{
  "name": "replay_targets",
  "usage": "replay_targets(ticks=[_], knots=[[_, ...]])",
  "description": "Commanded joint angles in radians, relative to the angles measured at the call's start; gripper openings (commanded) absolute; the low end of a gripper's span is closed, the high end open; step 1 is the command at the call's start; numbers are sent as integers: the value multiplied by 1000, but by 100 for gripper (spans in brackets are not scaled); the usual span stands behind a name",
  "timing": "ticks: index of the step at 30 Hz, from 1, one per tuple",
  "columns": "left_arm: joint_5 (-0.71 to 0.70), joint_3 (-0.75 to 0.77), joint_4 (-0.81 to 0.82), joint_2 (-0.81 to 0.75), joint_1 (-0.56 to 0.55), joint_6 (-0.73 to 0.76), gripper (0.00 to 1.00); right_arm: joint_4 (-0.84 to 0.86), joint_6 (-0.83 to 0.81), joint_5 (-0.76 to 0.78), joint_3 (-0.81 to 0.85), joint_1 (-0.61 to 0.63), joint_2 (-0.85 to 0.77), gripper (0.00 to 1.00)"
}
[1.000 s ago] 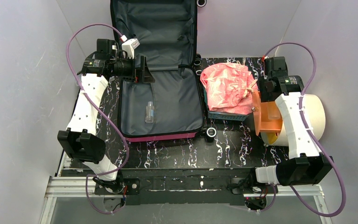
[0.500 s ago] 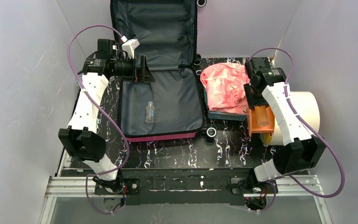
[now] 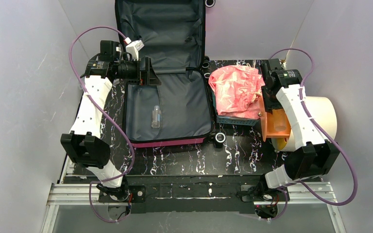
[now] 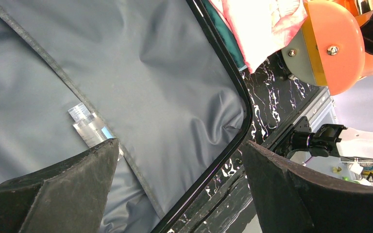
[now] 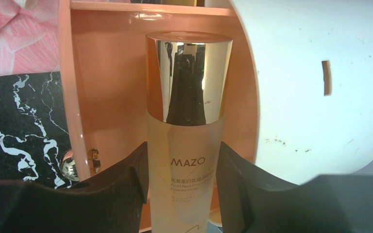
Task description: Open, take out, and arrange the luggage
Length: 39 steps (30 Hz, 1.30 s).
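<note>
Two fingers (image 5: 121, 182) of the right claw (image 5: 183, 187) are clamping the lower body of a frosted bottle (image 5: 188, 97) with a gold cap. The bottle is standing upright and facing the open front of an orange plastic holder (image 5: 109, 73). A cream cylinder (image 5: 311, 87) is sitting just beside the holder on the right.

This looks like the placing step: the bottle is going into the holder. Doing it well is likely calling for a level, slow advance that is aiming at the middle of the opening, so the cap is not clipping the holder's top edge or side wall. The base should be resting on the holder's floor before the fingers are parting.

Across the bench (image 3: 189, 155), the left claw (image 4: 179, 148) is hovering wide open and empty. It is over the left rim of the luggage (image 3: 167, 104), which is lying open at the centre with its lid propped against the back wall. One small clear bottle (image 3: 156, 117) is lying on the lining and is probably next.
</note>
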Motion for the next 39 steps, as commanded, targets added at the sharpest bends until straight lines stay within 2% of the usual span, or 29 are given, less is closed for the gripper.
replay_targets(ticks=[1, 7, 13, 20, 26, 28, 32, 35, 37, 39], knots=[[31, 32, 2, 4, 9, -3, 98, 2, 24, 44, -3, 1, -2, 56], [27, 31, 2, -2, 11, -2, 98, 6, 24, 33, -10, -4, 15, 65], [33, 31, 3, -1, 13, -3, 98, 11, 15, 21, 11, -5, 16, 65], [40, 32, 2, -1, 13, -7, 98, 25, -1, -80, 174, -2, 13, 52], [45, 37, 2, -4, 13, -11, 98, 48, -31, -61, 254, 22, -4, 50], [45, 37, 1, -2, 13, -11, 98, 58, -39, -74, 255, 40, -15, 47], [45, 39, 1, 3, 13, -13, 98, 117, -103, -283, 201, 136, -61, 40], [46, 40, 1, 1, 13, -13, 98, 121, -125, -351, 126, 194, -71, 37], [46, 40, -1, 1, 13, -12, 98, 89, -130, -352, 89, 226, -50, 36], [45, 39, -4, 2, 13, -9, 98, 55, -117, -243, 65, 270, -17, 36]])
